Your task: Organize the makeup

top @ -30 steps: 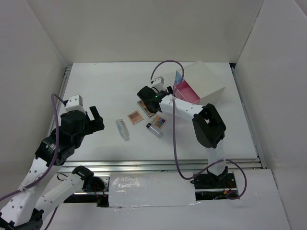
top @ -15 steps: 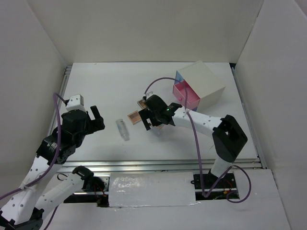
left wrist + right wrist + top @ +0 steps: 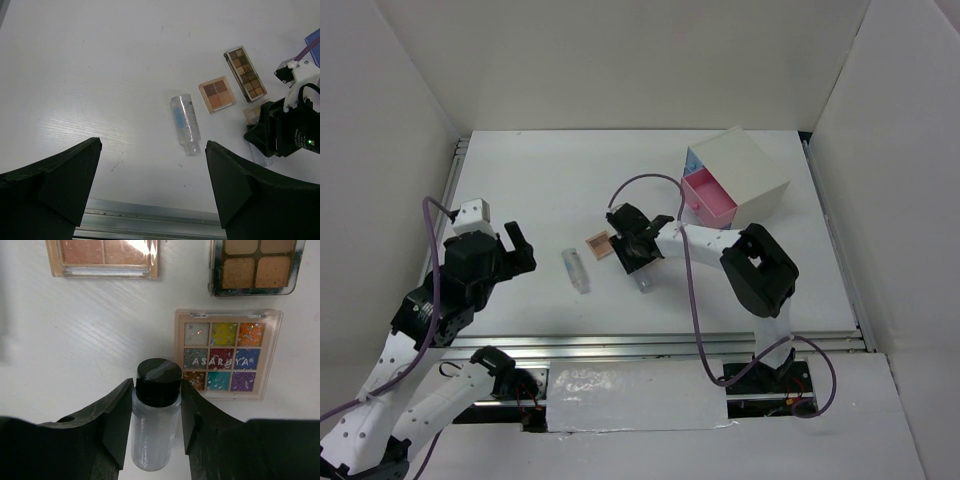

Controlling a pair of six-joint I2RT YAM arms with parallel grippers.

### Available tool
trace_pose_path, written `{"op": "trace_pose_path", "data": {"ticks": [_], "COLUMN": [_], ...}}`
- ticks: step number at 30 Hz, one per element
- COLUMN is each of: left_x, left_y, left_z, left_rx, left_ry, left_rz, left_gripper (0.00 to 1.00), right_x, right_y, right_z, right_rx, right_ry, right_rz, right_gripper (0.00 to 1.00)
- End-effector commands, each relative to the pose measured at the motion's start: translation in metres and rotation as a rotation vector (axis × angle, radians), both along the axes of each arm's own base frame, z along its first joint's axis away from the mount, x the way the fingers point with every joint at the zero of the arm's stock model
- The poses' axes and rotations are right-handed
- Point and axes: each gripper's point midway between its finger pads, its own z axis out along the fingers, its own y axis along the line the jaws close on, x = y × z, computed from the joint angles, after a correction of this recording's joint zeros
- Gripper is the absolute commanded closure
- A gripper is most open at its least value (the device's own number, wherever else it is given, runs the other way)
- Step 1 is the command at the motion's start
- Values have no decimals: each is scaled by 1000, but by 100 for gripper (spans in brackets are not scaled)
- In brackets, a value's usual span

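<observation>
My right gripper (image 3: 638, 255) is low over the table, its jaws pressed on both sides of a small clear tube with a black cap (image 3: 155, 435) that lies there. Just past it lie the multicoloured palette (image 3: 227, 354), the peach palette (image 3: 103, 257) and the brown palette (image 3: 257, 265). A second clear tube with a blue label (image 3: 185, 122) lies to the left, also in the top view (image 3: 576, 270). My left gripper (image 3: 152, 190) is open and empty, raised at the near left, apart from the tube. No lipstick is in view.
The white box (image 3: 740, 175) stands at the back right with its pink drawer (image 3: 710, 197) pulled open and a blue drawer (image 3: 694, 160) beside it. White walls enclose the table on three sides. A metal rail (image 3: 150, 222) runs along the near edge.
My right gripper has come away from the box and the brown palette, moved nearer and down, and now has its jaws around the black-capped tube. The left arm has barely moved.
</observation>
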Motion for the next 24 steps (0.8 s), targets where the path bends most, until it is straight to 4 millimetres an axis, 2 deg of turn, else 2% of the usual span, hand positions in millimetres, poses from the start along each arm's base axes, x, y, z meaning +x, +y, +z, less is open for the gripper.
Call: {"op": "trace_pose_path", "data": {"ticks": [1,2,3,4,7,10,12,13,14,15,17,19,20,21,22,23,24], "left_x": [3,3,3,3,3,2,2,2,2,2,2,2,2,2,2,2,2], "left_y": [2,1,1,1,1,2,3,2,2,2,2,1,1,1,1,0,1], "left_z": [6,6,6,6,6,8,8,8,8,8,7,8,8,8,8,8,8], "left_rx": [-5,-4,-4,-2,-2,-7,-8,-9,-9,-8,-8,-11,-10,-8,-9,-9,-11], "left_ry": [-35,-33,-31,-30,-29,-39,-40,-40,-40,-41,-39,-41,-41,-39,-40,-40,-43], "left_rz": [10,8,8,6,8,11,11,9,10,8,6,0,-1,-1,-1,-2,1], "left_gripper": [0,1,1,1,1,1,1,1,1,1,1,0,1,1,1,1,1], "right_x": [-10,-8,-6,-5,1,12,27,34,46,56,79,92,107,113,121,131,142], "right_y": [14,17,15,13,11,3,-10,-17,-36,-43,-70,-89,-105,-114,-126,-133,-145], "right_z": [16,33,39,45,74,107,132,142,147,163,191,208,227,233,227,243,235], "right_rx": [78,119,124,129,152,177,201,199,177,183,162,123,112,89,26,15,-30], "right_ry": [3,-30,-50,-67,-126,-197,-237,-259,-263,-296,-370,-415,-457,-471,-458,-492,-476], "right_rz": [10,4,-8,-18,-29,-62,-94,-100,-135,-148,-154,-136,-147,-158,-160,-175,-187], "right_gripper": [71,71,73,79,86,87,87,87,87,87,87,86,86,86,86,86,86]}}
